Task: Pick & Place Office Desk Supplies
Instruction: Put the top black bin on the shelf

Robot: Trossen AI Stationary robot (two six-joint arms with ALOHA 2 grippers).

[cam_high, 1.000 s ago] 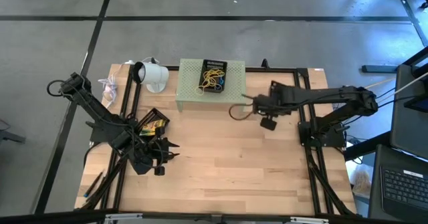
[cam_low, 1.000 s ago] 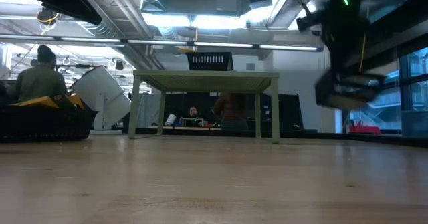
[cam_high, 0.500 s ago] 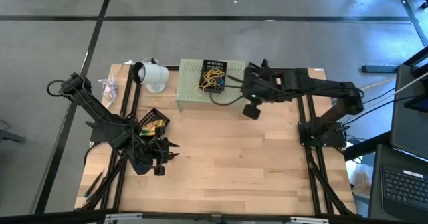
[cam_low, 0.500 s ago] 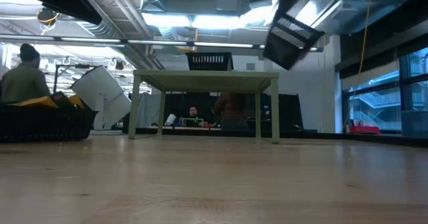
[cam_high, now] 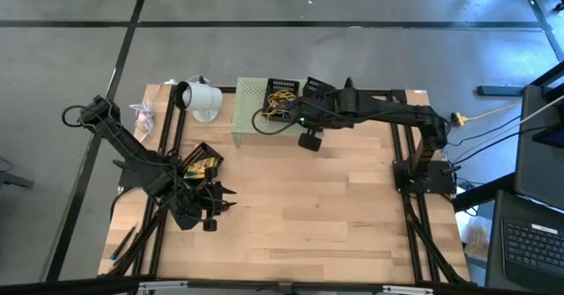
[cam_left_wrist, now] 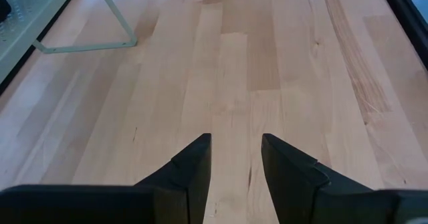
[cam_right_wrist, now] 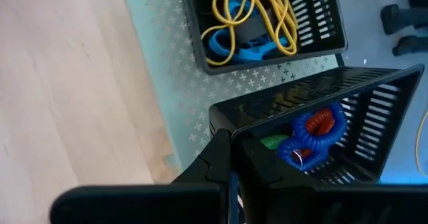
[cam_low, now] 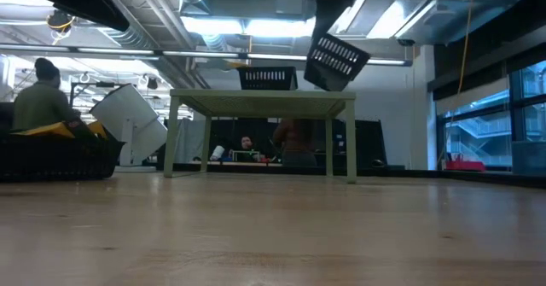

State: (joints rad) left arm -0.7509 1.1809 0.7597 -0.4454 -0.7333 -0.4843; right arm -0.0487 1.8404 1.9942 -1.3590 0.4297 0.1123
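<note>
Right gripper (cam_right_wrist: 227, 158), clamped on a tilted black tray (cam_right_wrist: 321, 127), has swung over the green stand (cam_high: 249, 110); left gripper (cam_left_wrist: 235, 158) waits open above the wooden table (cam_high: 300, 207).

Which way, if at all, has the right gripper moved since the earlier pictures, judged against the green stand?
Yes. The right gripper, carrying a black mesh tray, has swung leftward in the high view and now reaches the pale green stand.

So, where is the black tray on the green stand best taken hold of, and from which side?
Grip the thin wall facing the tabletop, from above, one finger inside. The tray sits upright and open; a tangled yellow cord fills its middle, and the right end effector holds a second tray beside it.
</note>
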